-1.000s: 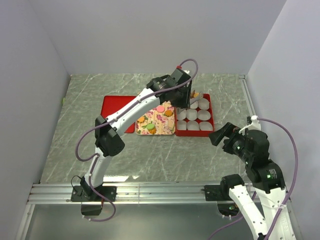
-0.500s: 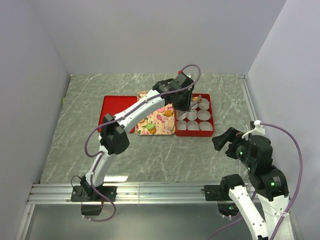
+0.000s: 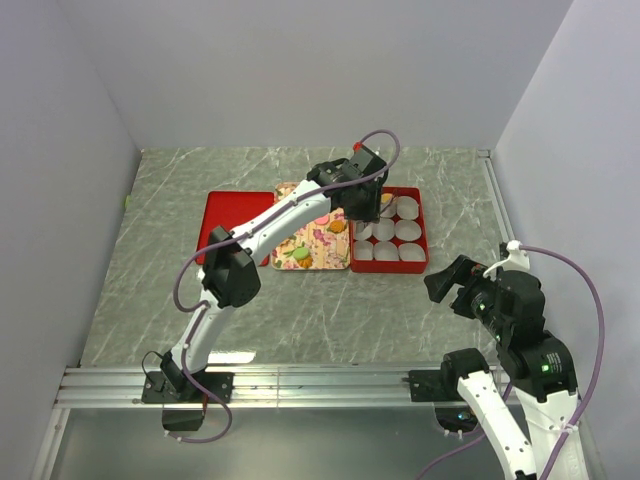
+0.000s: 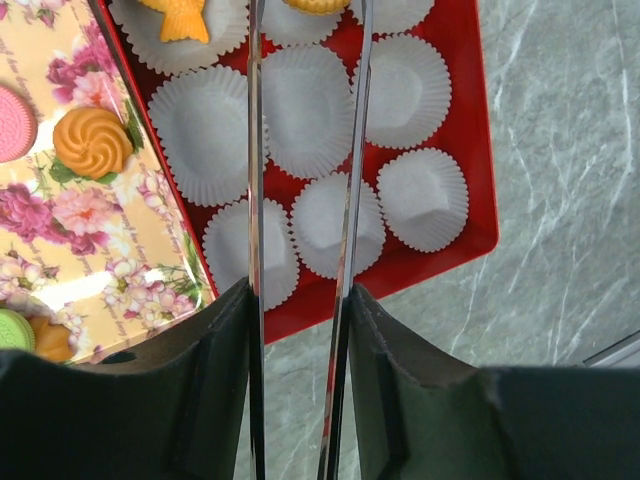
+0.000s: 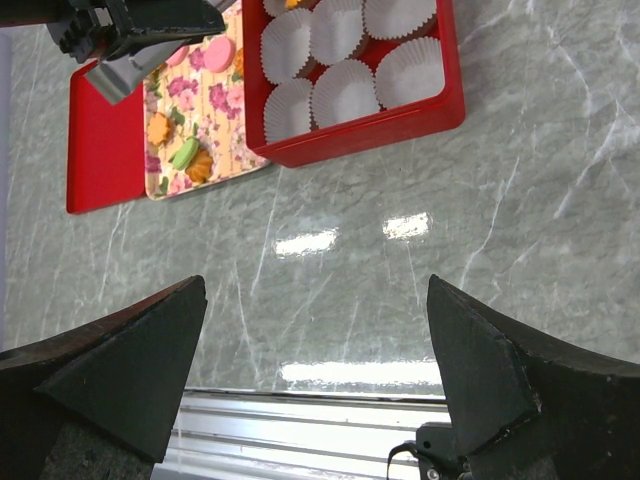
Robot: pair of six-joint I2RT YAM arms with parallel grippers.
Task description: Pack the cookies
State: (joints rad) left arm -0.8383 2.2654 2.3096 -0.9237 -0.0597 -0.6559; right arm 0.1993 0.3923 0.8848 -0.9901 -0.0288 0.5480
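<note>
My left gripper is shut on metal tongs, whose two blades stand apart over the red box of white paper cups. An orange cookie lies between the blade tips in a far-row cup; I cannot tell if the blades touch it. A second orange cookie sits in the cup to its left. More cookies lie on the floral cream tray: orange, pink, green. My right gripper is open and empty over bare table.
A flat red lid lies left of the tray. The box and the tray touch side by side mid-table. Grey walls stand on three sides. A metal rail runs along the near edge.
My left gripper has come down a little over the box's far-left part, uncovering the tray's far end. My right gripper drew slightly back and right, then held still.
</note>
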